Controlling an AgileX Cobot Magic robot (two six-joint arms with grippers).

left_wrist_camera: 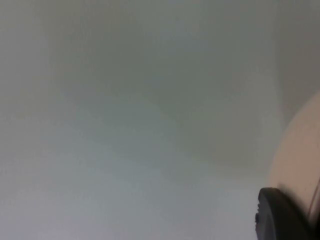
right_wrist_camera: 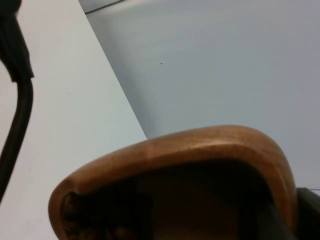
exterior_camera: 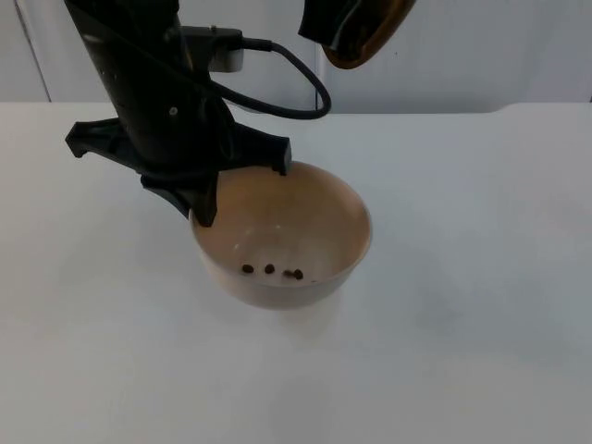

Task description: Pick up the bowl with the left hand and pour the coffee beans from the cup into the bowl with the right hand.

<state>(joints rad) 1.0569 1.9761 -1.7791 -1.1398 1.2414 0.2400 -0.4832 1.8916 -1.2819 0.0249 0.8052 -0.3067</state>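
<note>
Cream bowl (exterior_camera: 314, 222) w/ few beans (exterior_camera: 273, 271), left gripper (exterior_camera: 242, 185) clamped on rim; right gripper's state unclear.

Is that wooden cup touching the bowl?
Apart. The top view shows the wooden cup held high by the right gripper, well above the bowl, with open air between them.

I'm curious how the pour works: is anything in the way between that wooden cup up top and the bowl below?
Nothing visible. The right gripper holds the cup above and behind the bowl, held at its rim by the left gripper.
</note>
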